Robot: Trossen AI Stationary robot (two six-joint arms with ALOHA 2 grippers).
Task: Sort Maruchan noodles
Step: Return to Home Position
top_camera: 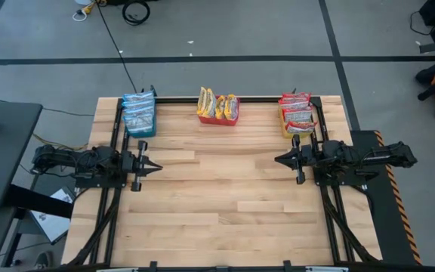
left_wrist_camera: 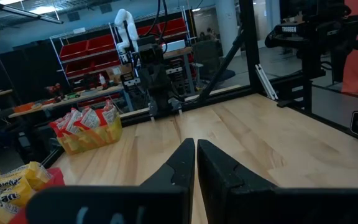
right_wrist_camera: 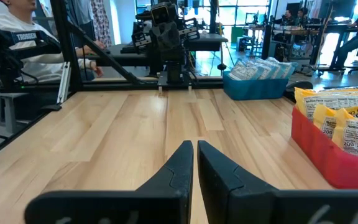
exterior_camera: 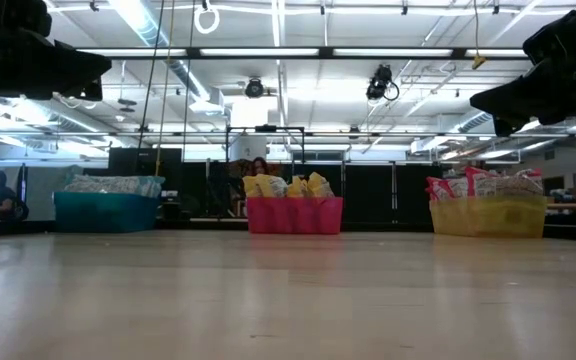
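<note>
We find every one of the Maruchan noodles point(top_camera: 216, 104) in a bin along the far edge of the bench point(top_camera: 225, 200), and no packet lies on the open wood. The blue packets point(top_camera: 139, 112) stand in the blue bin point(exterior_camera: 106, 213) on the left, the yellow packets point(right_wrist_camera: 344, 118) in the red bin point(exterior_camera: 294, 217) at the middle, and the red packets point(top_camera: 297, 109) in the yellow bin point(exterior_camera: 488, 218) on the right. So the grouping goes by packet colour, though only the blue ones match their bin, and we judge the sorting finished. That would explain the arms: the left end effector point(top_camera: 151, 165) and the right end effector point(top_camera: 281, 159) hang well above the wood at opposite sides of the bench, pointing inward at each other and well apart from the bins, in what we take for a rest pose. Each has its two fingers brought together to a thin slit and carries nothing. The bench is pale planked wood in a dark metal frame. Around it is a workshop with a grey floor point(top_camera: 225, 30) crossed by dark lines and a loose cable, long ceiling lights, racks of red trays point(left_wrist_camera: 86, 46), and a seated person point(right_wrist_camera: 17, 31) beyond the far side.
</note>
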